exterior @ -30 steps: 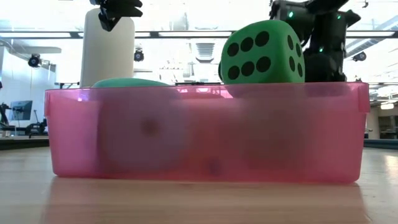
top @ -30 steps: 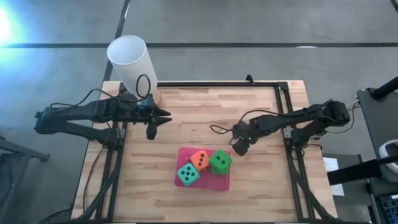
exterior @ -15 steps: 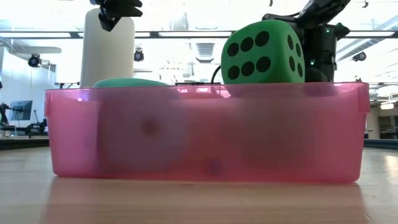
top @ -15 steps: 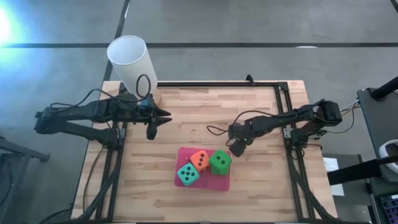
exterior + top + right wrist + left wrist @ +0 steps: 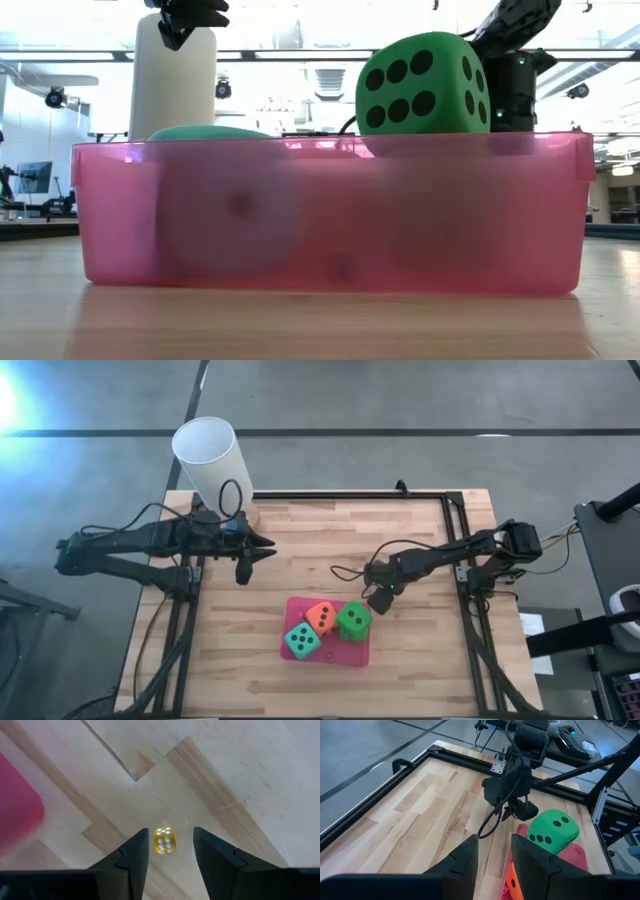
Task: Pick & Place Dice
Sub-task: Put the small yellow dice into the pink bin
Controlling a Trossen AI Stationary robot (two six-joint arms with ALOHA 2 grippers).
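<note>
Wooden table (image 5: 300, 550) from above: a pink tray (image 5: 352, 656) near the front edge held three dice — teal (image 5: 301, 641), orange (image 5: 321, 617), green (image 5: 353, 620). The right gripper (image 5: 381, 599) hung just beside the tray's far right corner; the left gripper (image 5: 246, 567) waited near a white cup (image 5: 212, 458). At table height, the green die stood above the tray's rim. The left wrist showed narrowly parted fingers (image 5: 462, 862). The right wrist showed a small yellow die (image 5: 165, 840) on the wood between slightly parted, empty fingers (image 5: 131, 855).
</note>
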